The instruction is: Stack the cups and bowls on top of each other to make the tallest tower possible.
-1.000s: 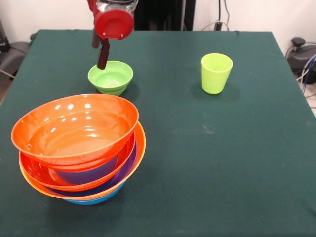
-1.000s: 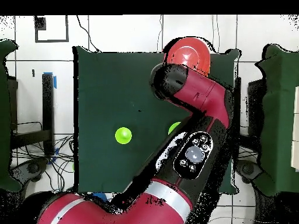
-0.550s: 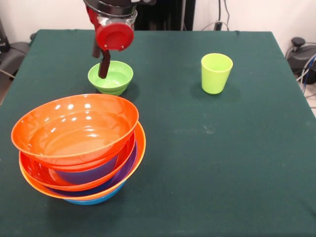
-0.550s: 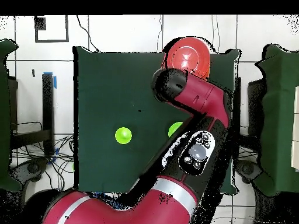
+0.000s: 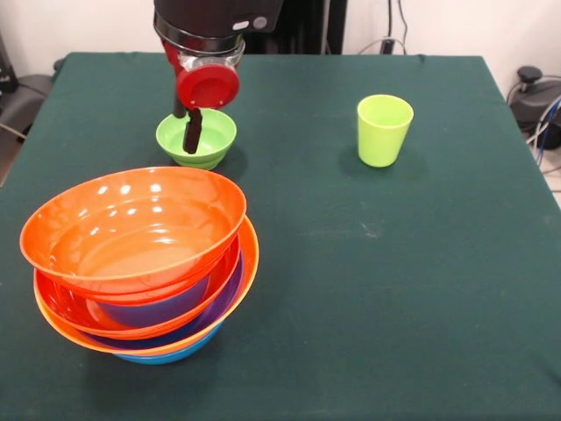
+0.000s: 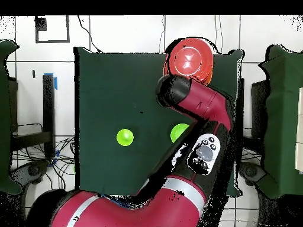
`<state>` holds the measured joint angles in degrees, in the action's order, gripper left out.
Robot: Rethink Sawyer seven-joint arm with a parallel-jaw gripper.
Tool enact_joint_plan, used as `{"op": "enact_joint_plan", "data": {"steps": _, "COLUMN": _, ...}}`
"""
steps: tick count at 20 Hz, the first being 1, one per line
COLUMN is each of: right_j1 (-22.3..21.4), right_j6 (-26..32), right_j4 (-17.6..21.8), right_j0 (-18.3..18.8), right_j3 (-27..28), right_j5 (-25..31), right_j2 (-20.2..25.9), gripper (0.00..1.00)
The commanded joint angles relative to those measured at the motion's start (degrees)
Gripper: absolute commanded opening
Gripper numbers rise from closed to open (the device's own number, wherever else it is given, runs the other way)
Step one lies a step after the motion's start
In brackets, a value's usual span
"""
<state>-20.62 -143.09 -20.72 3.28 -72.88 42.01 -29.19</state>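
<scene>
Now my gripper (image 5: 188, 132) is higher than small green bowl (image 5: 210, 139) nr table's far edge; can't tell if it's apart or clamped. Looks light, slick plastic; I'd pinch rim.

Overhead, the arm (image 6: 195, 112) hides part of the small green bowl (image 6: 177, 132).
</scene>
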Motion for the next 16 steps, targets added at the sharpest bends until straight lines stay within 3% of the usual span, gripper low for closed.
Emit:
{"op": "enact_joint_plan", "data": {"steps": 1, "right_j1": 0.0, "right_j6": 6.6, "right_j4": 5.9, "right_j0": 1.1, "right_j3": -6.4, "right_j5": -2.2, "right_j2": 9.3, "gripper": 1.00}}
{"op": "enact_joint_plan", "data": {"steps": 16, "right_j1": -1.6, "right_j6": 5.7, "right_j4": 7.8, "right_j0": 3.5, "right_j3": -12.1, "right_j5": -6.5, "right_j2": 12.5, "gripper": 1.00}}
